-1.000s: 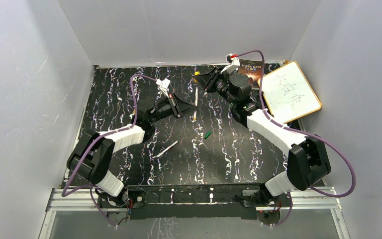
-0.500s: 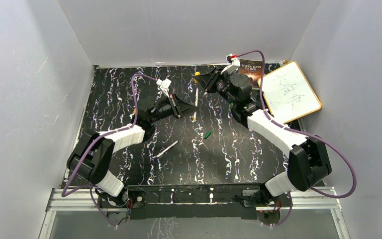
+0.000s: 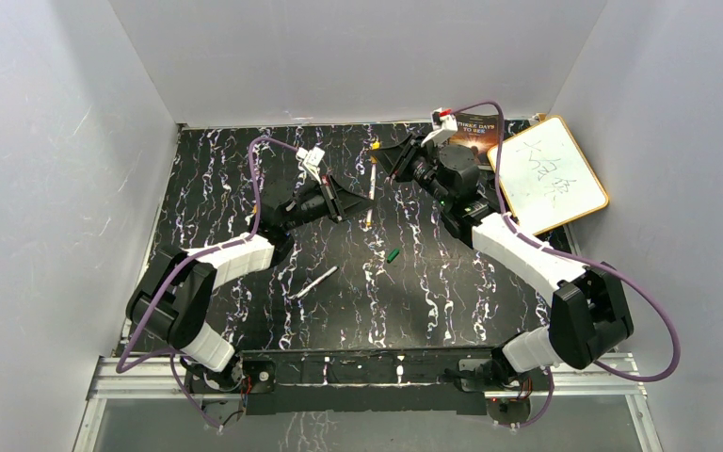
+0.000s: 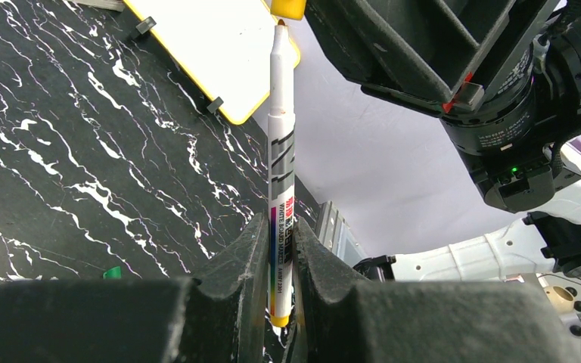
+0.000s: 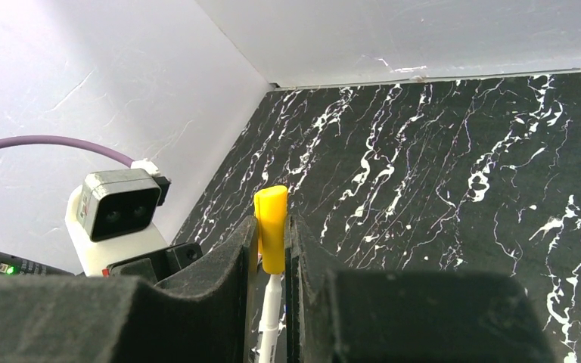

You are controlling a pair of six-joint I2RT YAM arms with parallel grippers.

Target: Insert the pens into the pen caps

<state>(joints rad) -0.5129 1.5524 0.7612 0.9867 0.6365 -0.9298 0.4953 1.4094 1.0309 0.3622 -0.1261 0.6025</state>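
Nearest the arm bases a loose pen (image 3: 315, 282) lies on the bench (image 3: 452, 292), and a little beyond it a green cap (image 3: 392, 254), both yet to be paired. Past these, the left hand (image 4: 280, 231) is closed tight on the lower barrel of a white marker pen (image 4: 281, 136). Only the yellow butt end shows below its fingers, so most of the pen's length sticks out unsupported, bare tip leading. Just beyond that tip, the right hand (image 5: 272, 231) is pinched narrowly on a yellow cap (image 5: 271, 208). In the left wrist view the tip sits right at the cap, seemingly a shade off its centre; whether it has entered the mouth I cannot tell. The step in hand looks to be the mating push. It wants both axes brought into one line first, then a slow drive straight along the barrel with one hand steady. With the grip so low, a sideways load may swing the pen in the fingers, and the stubby cap could slip between its pads. Farthest off, a whiteboard (image 3: 551, 174) sits at the bench's right rear corner.
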